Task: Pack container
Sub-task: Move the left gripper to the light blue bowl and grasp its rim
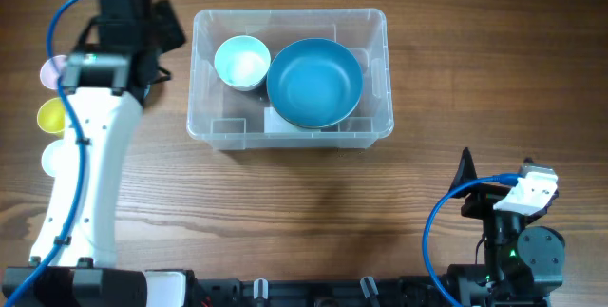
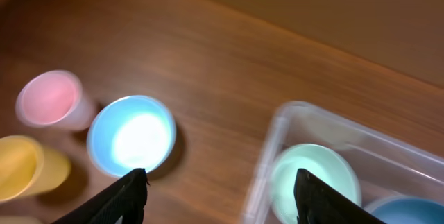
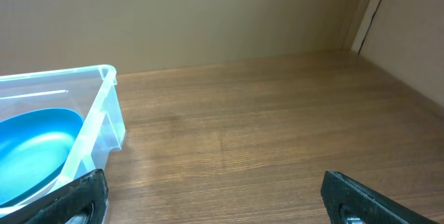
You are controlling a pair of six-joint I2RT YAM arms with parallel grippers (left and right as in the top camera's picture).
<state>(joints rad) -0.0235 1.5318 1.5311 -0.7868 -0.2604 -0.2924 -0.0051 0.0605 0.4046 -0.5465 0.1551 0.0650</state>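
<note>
— What's left of the container (image 1: 199,79)?
— A pink cup (image 1: 50,71), a yellow cup (image 1: 50,115) and a pale cup (image 1: 49,158), partly under the left arm. The wrist view adds a blue cup (image 2: 132,135) that the arm covers overhead. The left claw (image 2: 222,200) is spread and empty.
— Inside?
— A white bowl (image 1: 241,63), with a blue bowl (image 1: 314,84) to its right.
— Right of it?
— The right claw (image 3: 215,207), spread wide, well apart over the table (image 1: 285,202).

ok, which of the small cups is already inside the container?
The pale mint cup, beside the big blue bowl in the container. The pink cup, yellow cup and light-blue cup all stand outside it.
</note>
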